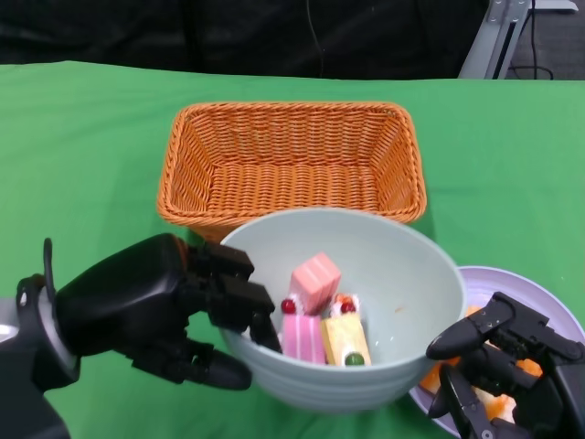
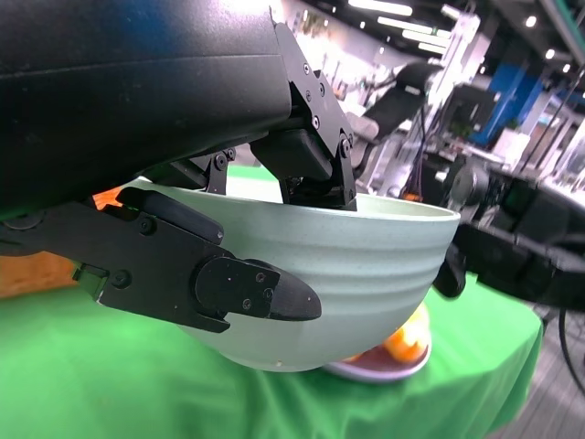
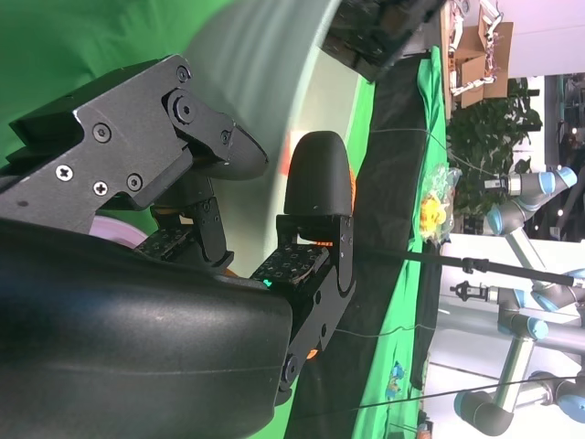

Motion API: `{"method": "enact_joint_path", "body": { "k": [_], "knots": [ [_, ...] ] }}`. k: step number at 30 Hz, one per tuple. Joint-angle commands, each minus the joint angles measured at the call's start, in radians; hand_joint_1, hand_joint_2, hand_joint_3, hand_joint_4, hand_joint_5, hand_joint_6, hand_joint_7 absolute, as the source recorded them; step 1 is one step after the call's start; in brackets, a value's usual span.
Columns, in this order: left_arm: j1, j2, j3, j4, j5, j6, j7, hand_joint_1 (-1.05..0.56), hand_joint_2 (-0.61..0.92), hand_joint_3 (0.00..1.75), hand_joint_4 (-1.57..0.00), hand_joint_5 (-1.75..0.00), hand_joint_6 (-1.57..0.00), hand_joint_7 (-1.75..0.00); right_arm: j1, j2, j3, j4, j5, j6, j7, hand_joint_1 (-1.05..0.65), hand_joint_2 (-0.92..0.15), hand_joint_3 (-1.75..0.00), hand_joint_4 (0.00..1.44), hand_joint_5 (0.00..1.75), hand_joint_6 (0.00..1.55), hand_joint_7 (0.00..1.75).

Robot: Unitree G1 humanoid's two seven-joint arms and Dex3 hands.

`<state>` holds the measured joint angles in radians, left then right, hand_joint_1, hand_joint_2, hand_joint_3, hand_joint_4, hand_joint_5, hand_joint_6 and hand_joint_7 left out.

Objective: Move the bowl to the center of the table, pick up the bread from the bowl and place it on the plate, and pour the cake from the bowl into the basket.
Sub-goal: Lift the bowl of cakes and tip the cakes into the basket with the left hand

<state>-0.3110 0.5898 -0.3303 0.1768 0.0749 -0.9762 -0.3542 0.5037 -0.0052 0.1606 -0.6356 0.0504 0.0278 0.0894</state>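
Left robot hand [image 1: 164, 306] clamps bowl [image 1: 402, 265] rim — cakes [image 1: 322, 315] inside; tip slowly over basket [image 1: 291, 155]. Right robot hand [image 1: 503, 370] apart, empty.

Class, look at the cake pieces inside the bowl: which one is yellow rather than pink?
The yellow cake piece, at the front of the bowl beside the striped pink piece. The third piece, behind them, is pink with pale stripes.
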Motion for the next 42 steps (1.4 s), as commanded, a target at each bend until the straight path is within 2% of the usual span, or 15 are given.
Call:
{"method": "enact_joint_path", "body": {
  "k": [1,6,7,9,11,13,16,17,19,22,27,36,42],
  "knots": [
    [-0.018,-0.035,0.037,0.011,-0.004,-0.007,-0.006,-0.26,0.92,0.33,-0.71,-1.63,-0.73,-1.15,0.0,-0.006,-0.003,0.015,-0.003,-0.026,-0.006,-0.01,-0.6,-1.03,0.71,1.51,0.66,1.3],
    [-0.001,-0.118,0.073,0.01,0.001,0.029,0.019,-0.25,0.85,0.4,-0.71,-1.71,-0.76,-1.23,-0.004,-0.009,-0.005,0.026,-0.002,-0.032,-0.003,-0.01,-0.61,-1.03,0.71,1.52,0.66,1.29],
    [-0.003,-0.142,0.074,0.014,-0.016,0.047,0.016,-0.22,0.77,0.55,-0.7,-1.72,-0.75,-1.24,-0.005,-0.01,-0.006,0.029,-0.004,-0.033,-0.003,-0.01,-0.61,-1.03,0.71,1.52,0.66,1.29],
    [-0.011,-0.18,0.071,0.019,-0.06,0.086,-0.003,-0.2,0.69,0.71,-0.7,-1.68,-0.74,-1.23,-0.006,-0.013,-0.005,0.032,-0.012,-0.035,-0.003,-0.01,-0.61,-1.03,0.7,1.53,0.66,1.3],
    [-0.02,-0.217,0.071,0.016,-0.088,0.135,-0.014,-0.19,0.66,0.78,-0.71,-1.66,-0.75,-1.22,-0.008,-0.013,-0.005,0.036,-0.017,-0.039,-0.003,-0.01,-0.61,-1.04,0.7,1.53,0.65,1.31],
    [-0.043,-0.269,0.069,0.017,-0.111,0.203,-0.016,-0.17,0.62,0.92,-0.71,-1.66,-0.73,-1.3,-0.008,-0.01,-0.003,0.04,-0.02,-0.041,-0.004,-0.01,-0.58,-1.1,0.69,1.57,0.65,1.34],
    [-0.073,-0.338,0.078,0.013,-0.115,0.297,-0.007,-0.17,0.59,1.01,-0.7,-1.66,-0.7,-1.36,-0.007,-0.011,0.0,0.043,-0.029,-0.045,-0.005,-0.01,-0.56,-1.13,0.68,1.6,0.63,1.36],
    [-0.087,-0.36,0.083,0.013,-0.104,0.325,0.004,-0.19,0.63,0.99,-0.69,-1.67,-0.68,-1.38,-0.006,-0.011,0.0,0.045,-0.03,-0.048,-0.005,-0.02,-0.55,-1.14,0.67,1.61,0.63,1.38],
    [-0.109,-0.395,0.093,0.012,-0.078,0.373,0.024,-0.24,0.74,0.85,-0.69,-1.73,-0.65,-1.43,-0.008,-0.013,0.001,0.053,-0.036,-0.06,-0.004,-0.04,-0.54,-1.15,0.66,1.62,0.62,1.39],
    [-0.146,-0.443,0.107,0.037,-0.043,0.392,0.05,-0.25,0.83,0.7,-0.71,-1.74,-0.62,-1.44,-0.007,-0.01,0.004,0.061,-0.035,-0.063,-0.005,-0.06,-0.52,-1.16,0.65,1.64,0.61,1.41],
    [-0.203,-0.507,0.127,0.098,0.009,0.389,0.103,-0.27,0.91,0.53,-0.74,-1.75,-0.61,-1.44,-0.008,0.0,0.015,0.081,-0.045,-0.087,-0.017,-0.07,-0.5,-1.2,0.65,1.68,0.61,1.44],
    [-0.312,-0.605,0.163,0.259,0.046,0.367,0.207,-0.29,0.92,0.53,-0.8,-1.75,-0.6,-1.48,-0.015,-0.005,0.016,0.133,-0.049,-0.149,-0.014,-0.07,-0.51,-1.19,0.68,1.69,0.62,1.47],
    [-0.397,-0.637,0.197,0.403,0.058,0.378,0.263,-0.25,0.91,0.58,-0.85,-1.75,-0.59,-1.58,-0.011,-0.002,0.019,0.136,-0.035,-0.139,-0.011,-0.07,-0.51,-1.18,0.68,1.67,0.63,1.46]
  ]
}}
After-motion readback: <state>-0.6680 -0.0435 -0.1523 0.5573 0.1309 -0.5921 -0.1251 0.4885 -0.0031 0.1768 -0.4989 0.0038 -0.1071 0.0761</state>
